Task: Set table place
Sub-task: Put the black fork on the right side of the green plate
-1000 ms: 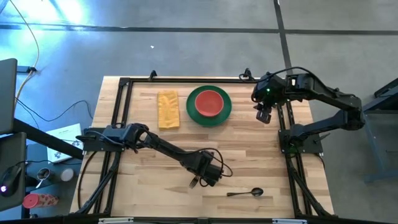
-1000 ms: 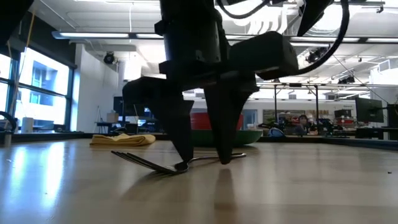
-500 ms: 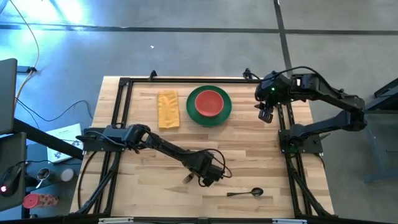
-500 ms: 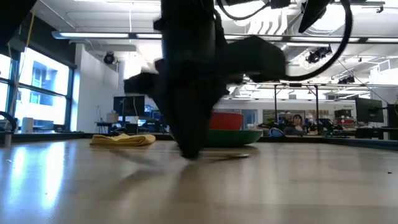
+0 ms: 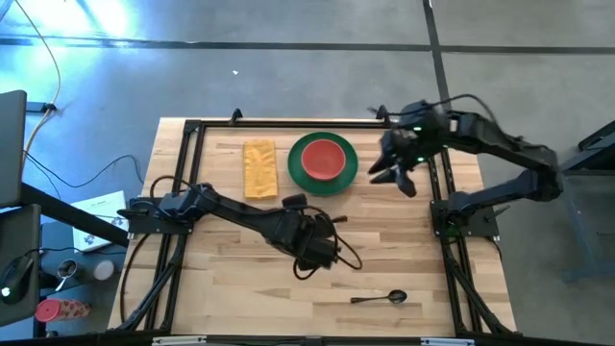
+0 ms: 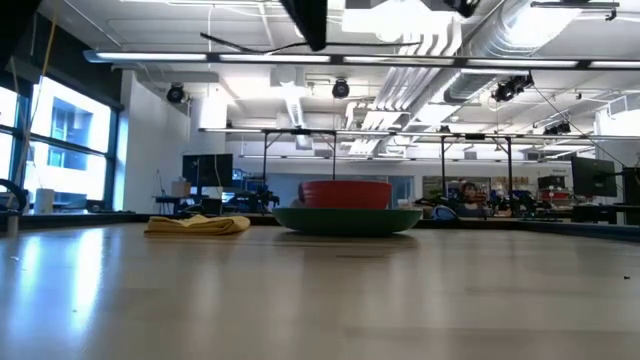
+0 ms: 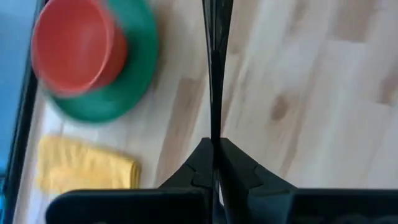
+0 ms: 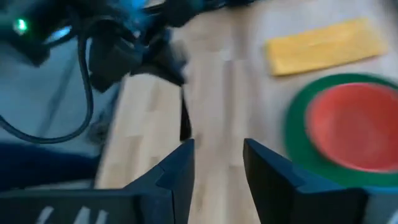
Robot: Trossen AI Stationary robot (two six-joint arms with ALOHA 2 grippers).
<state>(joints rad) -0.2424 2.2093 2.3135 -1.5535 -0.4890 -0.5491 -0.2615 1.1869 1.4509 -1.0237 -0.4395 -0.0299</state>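
The green plate lies at the table's far middle with the red bowl standing in it; the yellow napkin lies flat to its left. My left gripper hangs over the table's middle, shut on the dark fork, which the left wrist view shows edge-on. The spoon lies flat near the front edge. My right gripper is open with nothing between its fingers, just right of the plate. My left gripper pinches the fork between its two shut fingers. The fork sticks out beyond the fingertips, in line with them; which part of it is gripped cannot be told. It is lifted clear of the table: the low view shows none of it on the boards.
A thin black frame runs along the far edge and down both sides of the plank table. Bare boards lie between plate and spoon. The low view shows the bowl, the plate, the napkin and a dark tip high above.
My left gripper has shut on the fork, which lay on the table, and lifted it clear, going up and toward the far edge. My right gripper has gone a little toward the plate and tipped over.
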